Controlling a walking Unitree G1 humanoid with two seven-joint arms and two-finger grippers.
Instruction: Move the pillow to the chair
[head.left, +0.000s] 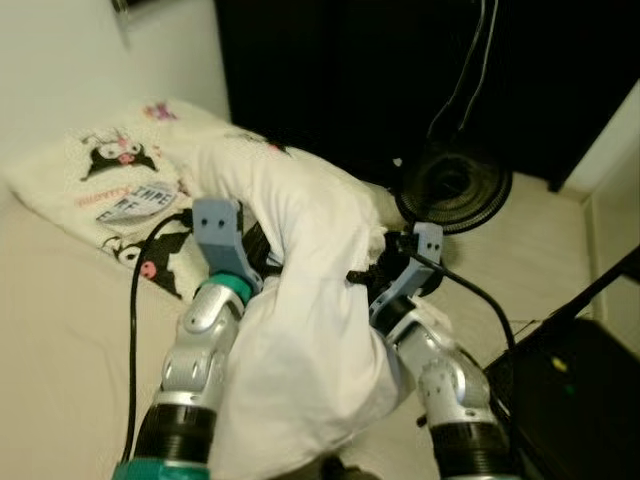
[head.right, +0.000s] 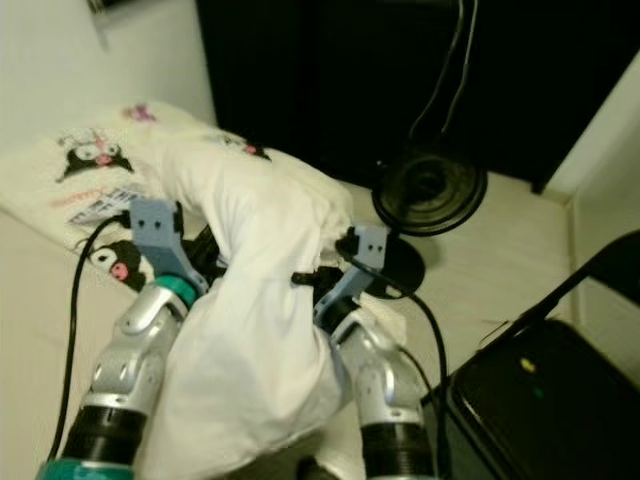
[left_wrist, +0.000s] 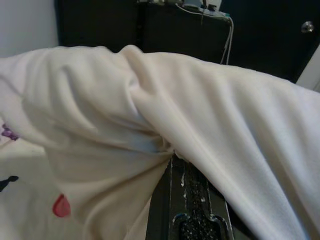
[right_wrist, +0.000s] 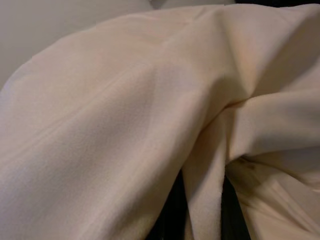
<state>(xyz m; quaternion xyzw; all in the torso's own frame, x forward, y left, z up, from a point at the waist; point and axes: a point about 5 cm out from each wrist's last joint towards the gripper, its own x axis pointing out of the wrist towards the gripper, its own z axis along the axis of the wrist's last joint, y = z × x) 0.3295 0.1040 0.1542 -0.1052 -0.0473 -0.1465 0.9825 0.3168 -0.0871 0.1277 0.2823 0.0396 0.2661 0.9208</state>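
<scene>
Beige bed (head.left: 60, 330) below; pillow (head.left: 300, 300) long axis running away, pinched between left gripper (head.left: 262, 252) and right gripper (head.left: 372, 268), both clenched on cloth; fan on floor (head.left: 520, 260) rightward.

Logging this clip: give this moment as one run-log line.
stage: carrying | pillow: white, pinched between both arms | left gripper: pressed into pillow | right gripper: pressed into pillow | patterned pillow: on bed | chair: not identified

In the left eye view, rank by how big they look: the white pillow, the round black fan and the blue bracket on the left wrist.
1. White cloth pillow, largest, though it sits nearest the camera.
2. Round black fan.
3. Blue plastic bracket on the left wrist, smallest.
</scene>
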